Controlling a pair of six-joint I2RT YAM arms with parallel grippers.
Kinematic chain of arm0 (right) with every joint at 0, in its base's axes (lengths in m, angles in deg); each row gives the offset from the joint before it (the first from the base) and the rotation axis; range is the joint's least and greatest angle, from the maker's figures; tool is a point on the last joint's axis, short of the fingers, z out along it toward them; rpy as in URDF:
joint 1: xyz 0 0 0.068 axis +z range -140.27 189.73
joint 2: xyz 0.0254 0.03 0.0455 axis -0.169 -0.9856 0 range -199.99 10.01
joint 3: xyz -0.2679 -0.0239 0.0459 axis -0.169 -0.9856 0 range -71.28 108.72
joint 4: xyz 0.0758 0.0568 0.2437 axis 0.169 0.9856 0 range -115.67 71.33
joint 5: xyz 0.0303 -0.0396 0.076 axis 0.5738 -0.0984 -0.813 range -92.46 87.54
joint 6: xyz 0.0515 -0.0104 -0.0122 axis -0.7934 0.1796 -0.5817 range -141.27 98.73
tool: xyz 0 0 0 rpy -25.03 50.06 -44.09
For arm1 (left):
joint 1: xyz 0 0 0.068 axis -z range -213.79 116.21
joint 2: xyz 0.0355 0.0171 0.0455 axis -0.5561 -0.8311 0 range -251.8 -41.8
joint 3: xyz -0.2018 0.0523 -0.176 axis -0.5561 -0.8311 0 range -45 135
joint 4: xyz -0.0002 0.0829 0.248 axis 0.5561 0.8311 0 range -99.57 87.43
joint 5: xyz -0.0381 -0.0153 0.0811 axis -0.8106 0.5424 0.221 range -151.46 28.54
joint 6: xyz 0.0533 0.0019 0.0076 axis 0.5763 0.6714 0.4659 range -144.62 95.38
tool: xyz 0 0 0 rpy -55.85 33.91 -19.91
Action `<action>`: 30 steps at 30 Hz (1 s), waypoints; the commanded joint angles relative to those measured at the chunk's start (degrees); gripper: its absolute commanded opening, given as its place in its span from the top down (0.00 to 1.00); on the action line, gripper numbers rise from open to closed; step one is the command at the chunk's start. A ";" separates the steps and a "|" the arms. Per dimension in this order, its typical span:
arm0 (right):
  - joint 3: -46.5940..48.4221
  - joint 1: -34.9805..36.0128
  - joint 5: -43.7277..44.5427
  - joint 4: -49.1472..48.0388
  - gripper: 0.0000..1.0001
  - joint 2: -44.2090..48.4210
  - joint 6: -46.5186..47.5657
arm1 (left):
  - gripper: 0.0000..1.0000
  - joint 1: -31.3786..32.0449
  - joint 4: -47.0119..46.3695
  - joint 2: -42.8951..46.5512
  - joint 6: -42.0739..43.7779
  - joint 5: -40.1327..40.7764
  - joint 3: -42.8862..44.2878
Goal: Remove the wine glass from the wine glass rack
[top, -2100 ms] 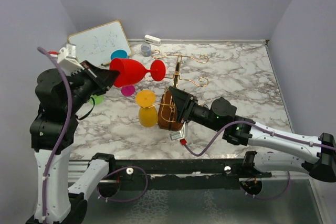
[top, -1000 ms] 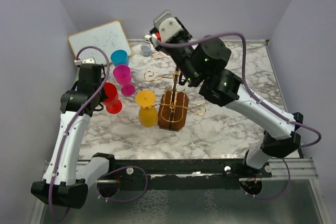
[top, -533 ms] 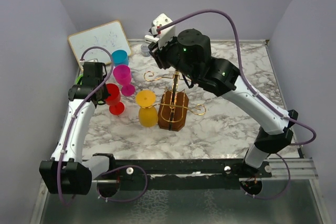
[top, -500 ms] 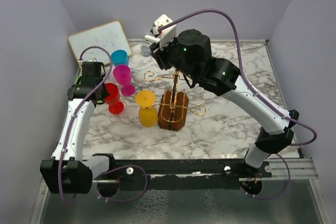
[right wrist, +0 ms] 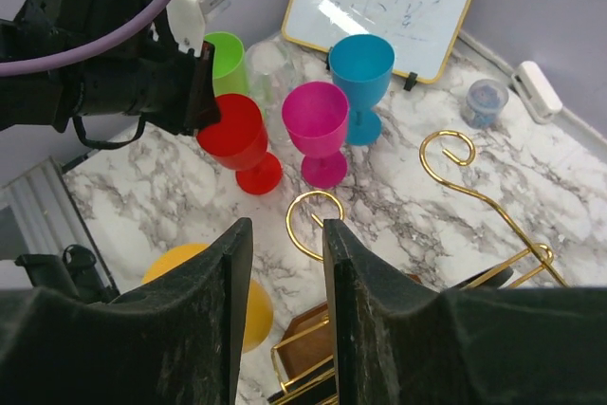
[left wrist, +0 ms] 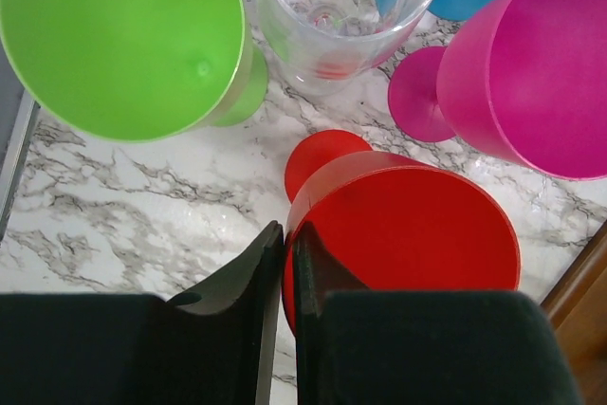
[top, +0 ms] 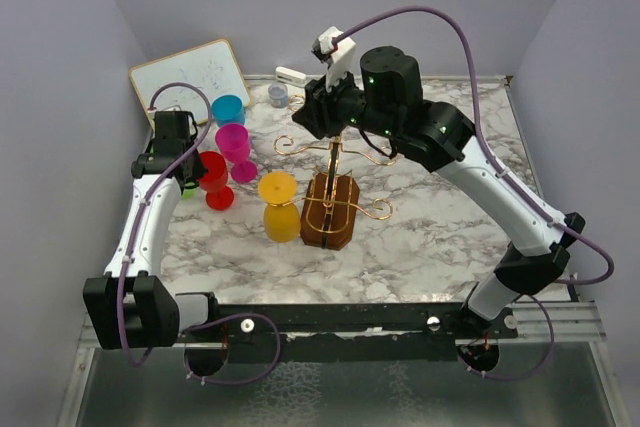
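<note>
The red wine glass stands by the table's left edge with its foot on the marble. My left gripper is shut on its rim, one finger inside and one outside, as the left wrist view shows. The gold wire rack on its dark wooden base stands mid-table. A yellow glass hangs upside down at its left side. My right gripper hovers open and empty above the rack's left hook.
A magenta glass, a blue glass, a green glass and a clear glass stand close around the red one. A whiteboard leans at the back left. A small grey pot sits at the back.
The left gripper has carried the red glass from beside the rack down to the table's left. The right arm has risen a little higher above the rack and shifted slightly left.
</note>
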 commanded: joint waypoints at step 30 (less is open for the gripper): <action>3.05 -6.87 -37.94 16.81 0.58 -9.49 -6.91 | 0.60 -0.77 -12.18 22.22 -8.96 -15.46 -2.26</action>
